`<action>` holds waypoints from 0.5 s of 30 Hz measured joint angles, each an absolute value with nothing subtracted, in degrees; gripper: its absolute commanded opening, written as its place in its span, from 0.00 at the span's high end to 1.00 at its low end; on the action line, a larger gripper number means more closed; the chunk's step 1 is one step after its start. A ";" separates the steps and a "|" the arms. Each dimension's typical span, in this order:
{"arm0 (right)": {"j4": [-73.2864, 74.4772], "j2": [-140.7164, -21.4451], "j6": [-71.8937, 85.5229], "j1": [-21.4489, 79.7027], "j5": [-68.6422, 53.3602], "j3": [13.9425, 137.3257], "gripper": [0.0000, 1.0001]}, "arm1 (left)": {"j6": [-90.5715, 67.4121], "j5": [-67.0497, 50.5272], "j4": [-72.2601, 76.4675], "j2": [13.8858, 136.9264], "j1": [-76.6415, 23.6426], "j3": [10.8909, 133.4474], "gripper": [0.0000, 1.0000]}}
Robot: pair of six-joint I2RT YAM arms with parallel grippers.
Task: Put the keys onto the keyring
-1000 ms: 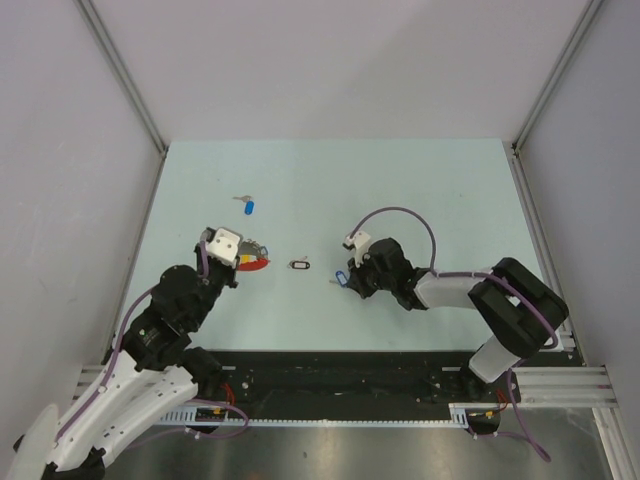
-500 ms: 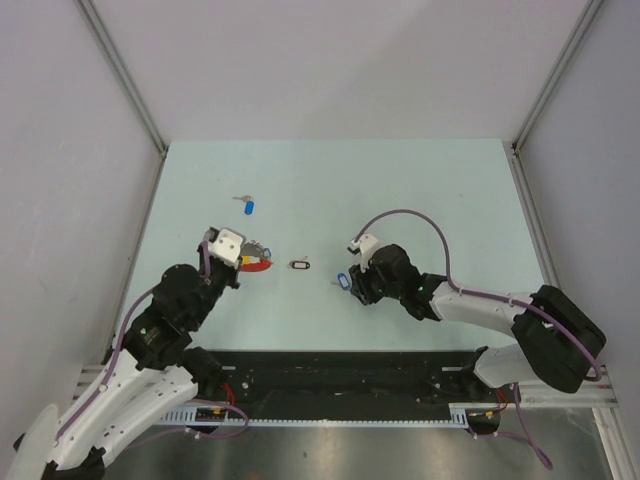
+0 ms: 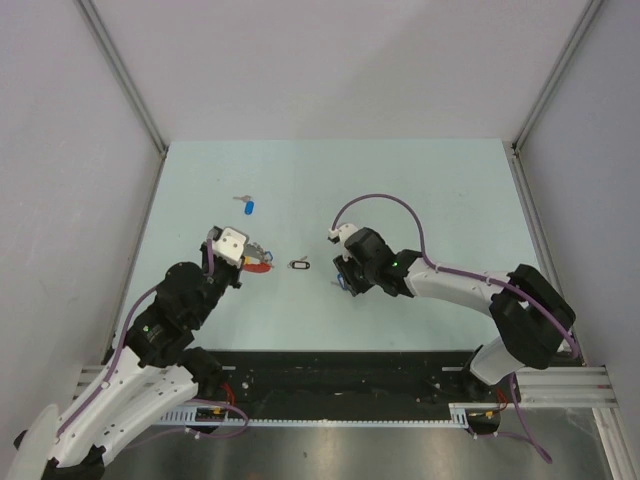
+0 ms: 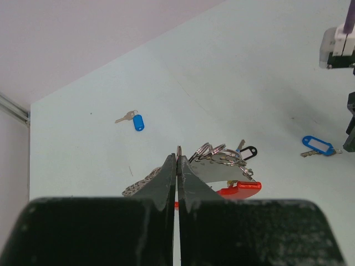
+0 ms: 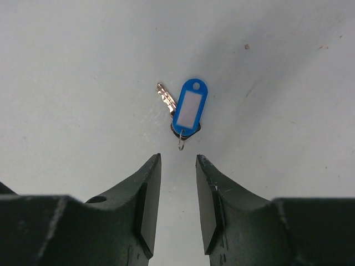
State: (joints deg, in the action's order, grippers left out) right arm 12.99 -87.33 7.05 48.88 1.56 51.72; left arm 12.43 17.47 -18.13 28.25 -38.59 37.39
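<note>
Right wrist view: right gripper (image 5: 178, 162) is partly open and holds nothing. The blue-tagged key (image 5: 187, 111) lies on the table (image 5: 66, 66) just beyond the gap, at 12 o'clock. Left wrist view: left gripper (image 4: 177, 160) is clamped on a thin edge of the keyring (image 4: 222, 173), which extends toward 3 o'clock. A blue-headed key (image 4: 137, 122) lies well apart at 11 o'clock.
</note>
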 measured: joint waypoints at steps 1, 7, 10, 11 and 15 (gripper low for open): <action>13.82 -88.20 7.14 49.50 2.72 52.23 0.66 | 12.43 17.47 -18.13 28.23 -38.59 37.39 1.00; 16.51 -92.25 7.77 52.03 7.92 53.93 0.69 | 12.43 17.50 -18.13 28.27 -38.59 37.39 0.99; 17.06 -93.89 7.77 52.36 9.63 54.98 0.69 | 12.43 17.50 -18.13 28.40 -38.59 37.39 1.00; 17.26 -94.30 7.79 52.49 10.02 55.35 0.70 | 12.43 17.52 -18.15 28.45 -38.59 37.39 0.99; 17.32 -96.03 7.88 52.93 11.51 56.71 0.70 | 12.43 17.52 -18.13 28.38 -38.59 37.39 1.00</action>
State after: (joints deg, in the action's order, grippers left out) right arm 17.32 -96.03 7.88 52.93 11.51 56.71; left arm 12.43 17.52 -18.13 28.38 -38.59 37.39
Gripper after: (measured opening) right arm 0.305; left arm 0.005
